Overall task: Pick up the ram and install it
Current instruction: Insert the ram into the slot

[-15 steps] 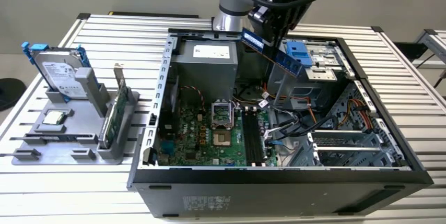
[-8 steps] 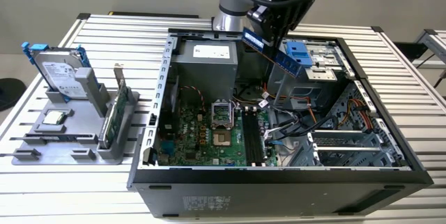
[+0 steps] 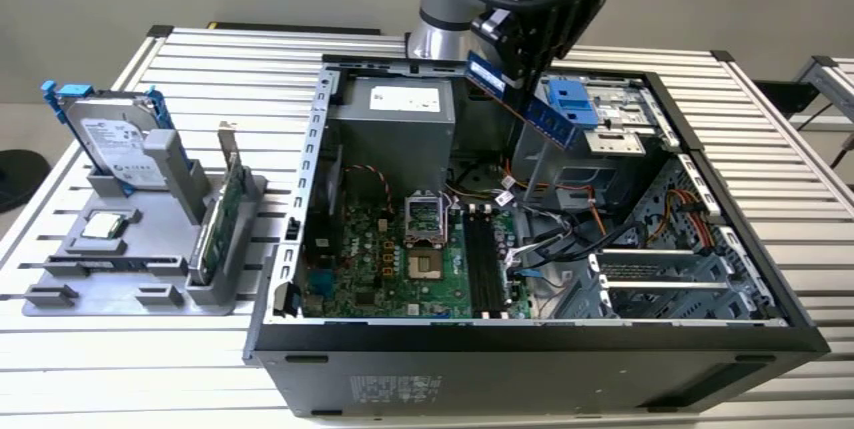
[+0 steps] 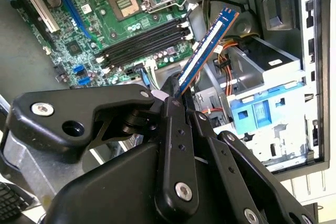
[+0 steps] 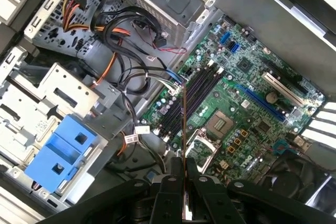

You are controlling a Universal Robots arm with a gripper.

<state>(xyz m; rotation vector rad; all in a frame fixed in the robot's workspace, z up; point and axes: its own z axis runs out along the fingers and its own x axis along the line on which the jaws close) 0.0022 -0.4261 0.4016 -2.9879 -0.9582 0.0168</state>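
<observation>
Your tool (image 3: 521,69) is closed on the ram (image 3: 550,121), pinching its flat faces. In the exterior view the stick hangs tilted above the case (image 3: 534,334), up at about 12 o'clock, just beside the blue bracket (image 3: 577,104). In the first wrist view you see the ram (image 5: 184,124) edge-on, running out from the tool (image 5: 184,176) over the slots (image 5: 198,90).

Treat it as light, stiff and thin: it likely won't sag, but it may crack or twist if levered. The flat faces are smooth, so it could slip in the pads. The gold edge and the chips are best left untouched.

Inside the case, the board (image 3: 387,264) lies flat with its dark slots (image 3: 483,259) bare, at roughly 6 o'clock from the ram. Loose cables (image 3: 547,239) crowd in just beside them.

On the tabletop (image 3: 787,149), at 9 o'clock from the case, a grey holder (image 3: 120,274) keeps a drive (image 3: 114,144) upright, a card (image 3: 220,219) on edge and a small square chip (image 3: 104,227) lying flat.
</observation>
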